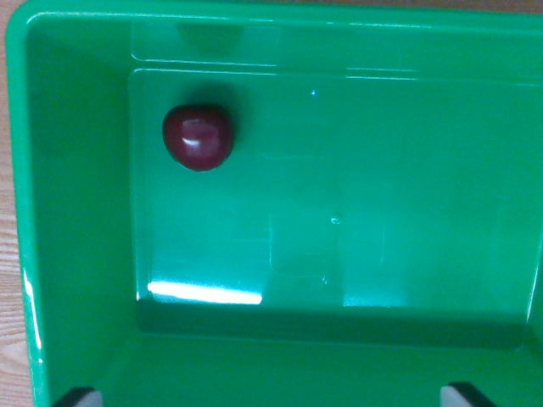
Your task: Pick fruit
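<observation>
Bin: a glossy green plastic bin (76, 254) fills the wrist view, seen from above, its floor bare and reflective.
Fruit: a dark red cherry-like fruit (198, 136) rests on the bin floor at about 10 o'clock from centre, near the wall.
Surface: wood-grain table (8, 220) shows at 9 o'clock.
Gripper: two dark fingertips (81, 397) at 6 o'clock stand wide apart, holding nothing.

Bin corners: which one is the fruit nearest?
The far-left corner in the wrist view. The dark red fruit sits on the green bin floor there, alone; the rest of the floor is bare.
</observation>
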`<state>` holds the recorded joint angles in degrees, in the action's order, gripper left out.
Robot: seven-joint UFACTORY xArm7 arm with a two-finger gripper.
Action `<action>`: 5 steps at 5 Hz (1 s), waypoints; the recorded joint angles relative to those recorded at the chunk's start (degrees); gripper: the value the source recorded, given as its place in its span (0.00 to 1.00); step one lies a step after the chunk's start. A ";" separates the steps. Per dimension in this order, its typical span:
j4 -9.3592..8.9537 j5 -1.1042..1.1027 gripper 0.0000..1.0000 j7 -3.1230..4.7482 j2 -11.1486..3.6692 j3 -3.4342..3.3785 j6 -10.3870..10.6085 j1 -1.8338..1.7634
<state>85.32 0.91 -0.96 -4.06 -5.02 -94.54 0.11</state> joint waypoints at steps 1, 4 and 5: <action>-0.14 0.00 0.00 0.07 -0.07 -0.01 0.27 -0.01; -0.41 0.00 0.00 0.22 -0.22 -0.04 0.81 -0.04; -0.82 0.00 0.00 0.44 -0.45 -0.08 1.64 -0.09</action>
<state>84.50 0.91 -0.52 -4.50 -5.10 -92.90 0.02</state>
